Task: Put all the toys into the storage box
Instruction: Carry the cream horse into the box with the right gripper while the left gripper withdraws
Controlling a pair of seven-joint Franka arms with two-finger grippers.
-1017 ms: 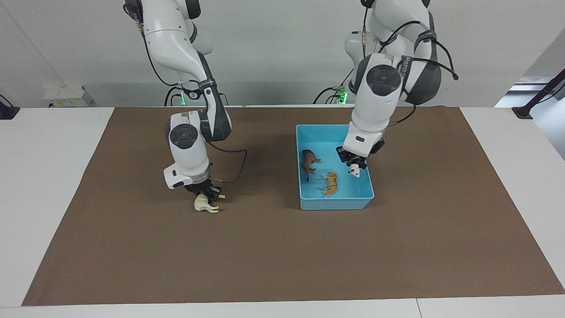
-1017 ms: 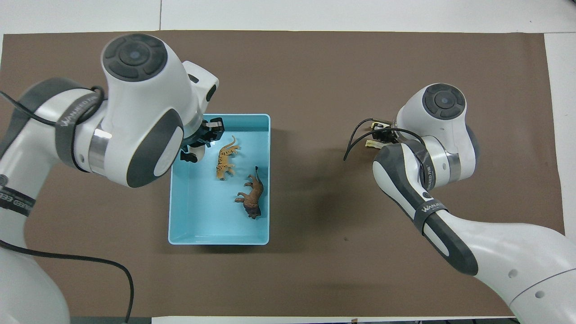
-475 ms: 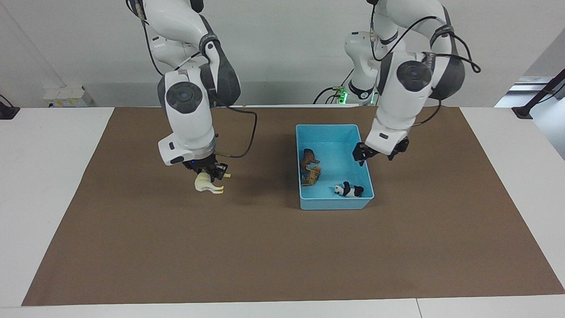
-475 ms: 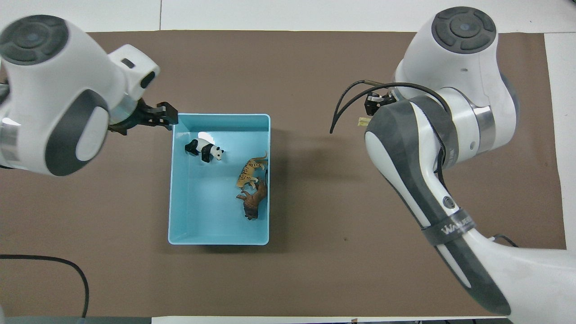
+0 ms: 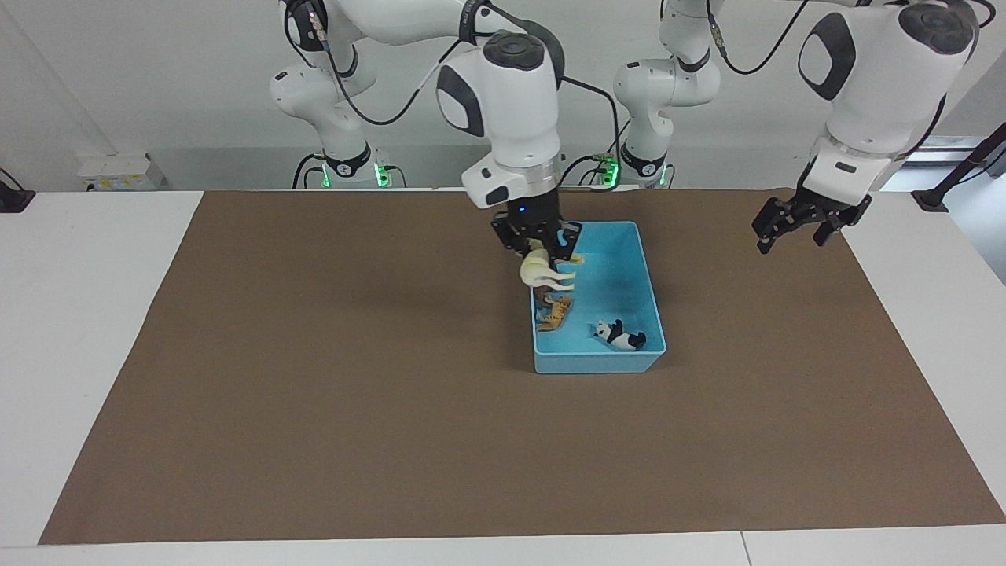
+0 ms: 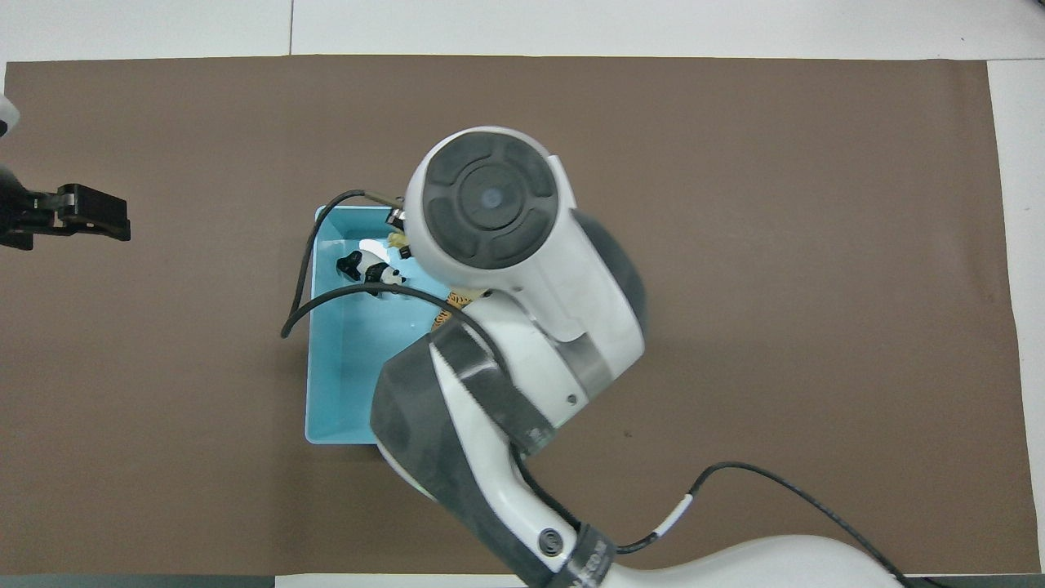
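My right gripper [image 5: 541, 251] is shut on the cream-white horse [image 5: 539, 272] and holds it in the air over the light blue storage box [image 5: 654, 308], above the edge toward the right arm's end. The panda [image 5: 621, 336] lies in the box at the part farthest from the robots. The orange tiger [image 5: 556, 313] lies below the horse, and the brown animal [image 5: 544, 298] is mostly hidden by it. My left gripper [image 5: 798, 226] is open and empty, raised over the mat toward the left arm's end. In the overhead view the right arm covers much of the box [image 6: 343, 384]; the panda [image 6: 369, 271] shows.
A brown mat [image 5: 314, 393] covers the white table. The left gripper [image 6: 102, 222] shows at the edge of the overhead view, apart from the box.
My right gripper has lifted the horse off the mat and carried it across to above the box. My left gripper let the panda go into the box and moved up and away.
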